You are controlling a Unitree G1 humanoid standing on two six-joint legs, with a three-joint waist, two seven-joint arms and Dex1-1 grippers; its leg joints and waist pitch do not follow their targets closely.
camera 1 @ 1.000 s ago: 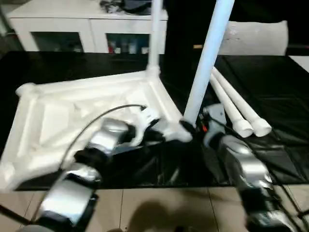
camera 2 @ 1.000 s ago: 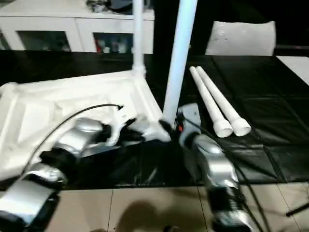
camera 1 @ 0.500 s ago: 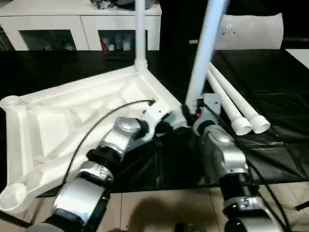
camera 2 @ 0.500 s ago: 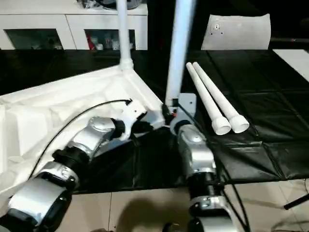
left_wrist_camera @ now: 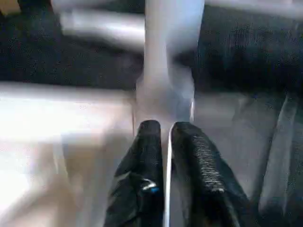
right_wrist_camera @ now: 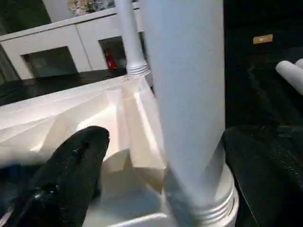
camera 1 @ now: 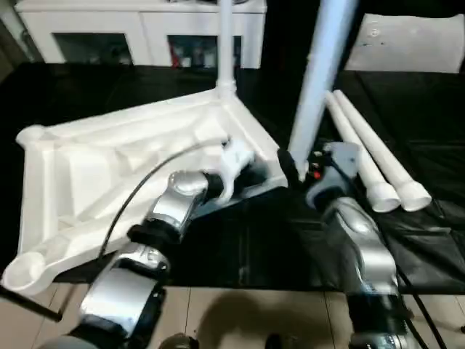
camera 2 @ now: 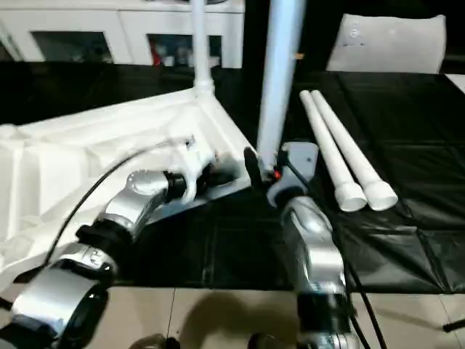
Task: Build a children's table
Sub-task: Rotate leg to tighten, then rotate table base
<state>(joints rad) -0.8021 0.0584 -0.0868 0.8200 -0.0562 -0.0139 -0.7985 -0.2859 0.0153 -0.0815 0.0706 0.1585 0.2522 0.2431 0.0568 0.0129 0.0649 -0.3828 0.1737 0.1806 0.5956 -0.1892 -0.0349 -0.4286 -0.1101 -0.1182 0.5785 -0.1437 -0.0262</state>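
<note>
White leg (camera 1: pixel 320 80) stands in tabletop (camera 1: pixel 109 174) corner socket. Right gripper (right_wrist_camera: pixel 156 175) spread wide around it; left gripper (left_wrist_camera: pixel 168 142) pinches the rim narrowly. Confirm seating before withdrawing.

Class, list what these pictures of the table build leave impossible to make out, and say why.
1. Tops of both upright legs: cut off by the head views' upper edge.
2. Near-corner socket joint: hidden behind the right tool.
3. Cabinet contents: too small.
4. Tabletop in left wrist view: blurred.
</note>
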